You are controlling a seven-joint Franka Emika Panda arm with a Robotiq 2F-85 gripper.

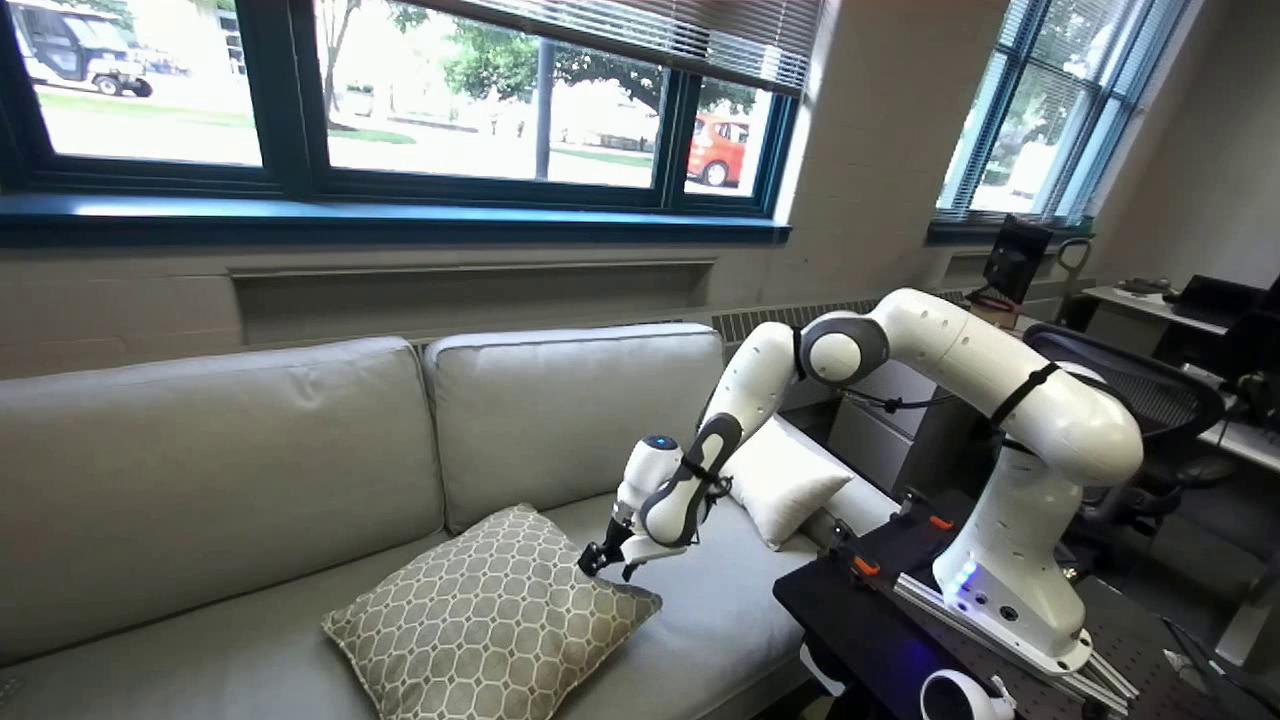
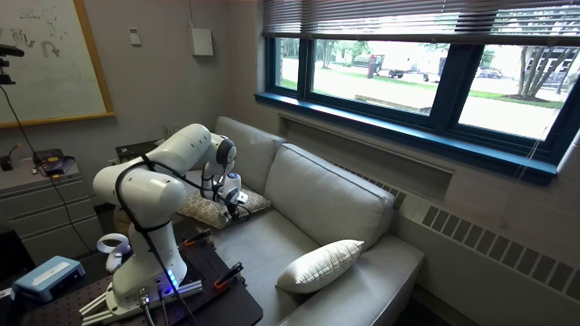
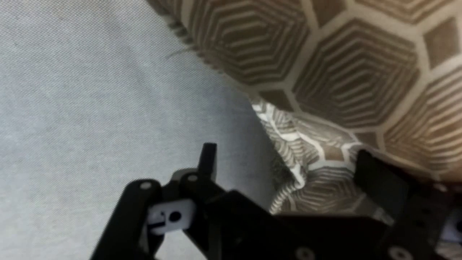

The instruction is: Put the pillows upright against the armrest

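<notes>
Just beside the gripper (image 1: pixel 610 568), close by its fingertips, lay the patterned pillow (image 1: pixel 480 630), more flat than upright on the sofa seat (image 1: pixel 715 600) and well apart from the armrest (image 2: pixel 389 276). The jaws stood wide apart: in the wrist view one finger (image 3: pixel 208 159) hung over the pale seat fabric, while the opposite finger (image 3: pixel 379 177) was in at the pillow's edge, partly lost in shadow. A puckered fold of the cover showed between the two, nearer that opposite finger; whether finger and cloth touched could not be told. On the other side of the gripper from the patterned pillow, well away from it, the white pillow (image 2: pixel 321 267) leaned at a tilt against the armrest, its upper corner near the back cushion (image 2: pixel 326 190). That cushion stood behind the gripper, and above it was the window (image 1: pixel 490 110), its blind (image 1: pixel 650 30) partly lowered. From the gripper the arm (image 1: pixel 960 350) rose in a bend and came down to its base on a dark table (image 2: pixel 240 303), with clamps (image 2: pixel 229 275) at the edge and a white controller (image 1: pixel 955 695) near the base.
</notes>
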